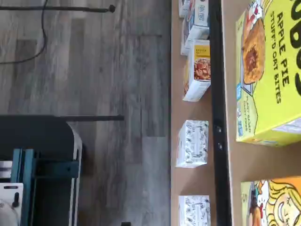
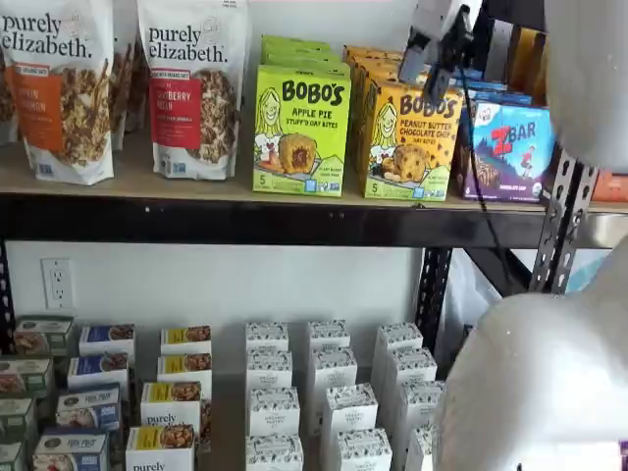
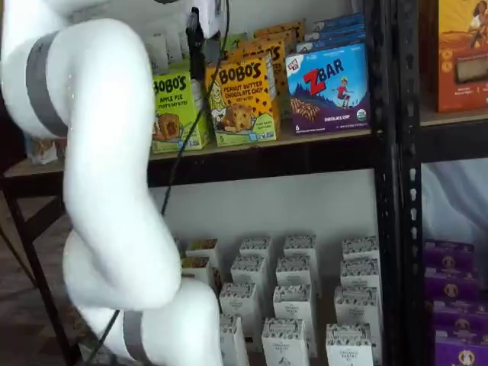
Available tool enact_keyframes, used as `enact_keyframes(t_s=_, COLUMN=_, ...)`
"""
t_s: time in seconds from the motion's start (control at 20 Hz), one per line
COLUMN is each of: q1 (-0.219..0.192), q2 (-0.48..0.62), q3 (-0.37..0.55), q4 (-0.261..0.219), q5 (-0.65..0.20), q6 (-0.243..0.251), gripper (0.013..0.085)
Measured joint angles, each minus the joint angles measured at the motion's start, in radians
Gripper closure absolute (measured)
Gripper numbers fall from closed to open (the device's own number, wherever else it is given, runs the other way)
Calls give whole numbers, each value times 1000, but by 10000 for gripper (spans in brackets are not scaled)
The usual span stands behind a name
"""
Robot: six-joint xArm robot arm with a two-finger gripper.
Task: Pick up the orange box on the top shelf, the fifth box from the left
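The orange box [image 2: 412,137] is a yellow-orange Bobo's Peanut Butter Chocolate Chip carton. It stands upright on the top shelf [image 2: 245,222], between a lime-green carton and a blue one, with more like it behind. It shows in both shelf views [image 3: 244,95], and part of it shows in the wrist view [image 1: 275,202]. My gripper [image 2: 442,65] hangs in front of the box's upper right corner. In a shelf view its black fingers [image 3: 196,44] show side-on with a cable beside them. The gripper is open and nothing is held.
A lime-green Bobo's Apple Pie carton [image 2: 299,132] stands left of the orange box and a blue Zbar box [image 2: 505,147] right of it. Granola bags [image 2: 191,88] stand farther left. Small white cartons [image 2: 329,392] fill the lower level. My white arm [image 3: 99,168] fills the foreground.
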Motion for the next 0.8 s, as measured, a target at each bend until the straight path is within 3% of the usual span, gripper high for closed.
enact_keyframes(t_s=0.1, q1=-2, q2=-24, q3=33, q4=17, q5=-49, q6=1, gripper=130)
enact_keyframes(t_s=0.55, q1=11, q2=-43, q3=61, q4=30, q5=-116, q6=14, gripper=130)
enact_keyframes(t_s=0.8, q1=-1, q2=-54, q3=87, q4=26, q5=-201, q6=-4, gripper=130)
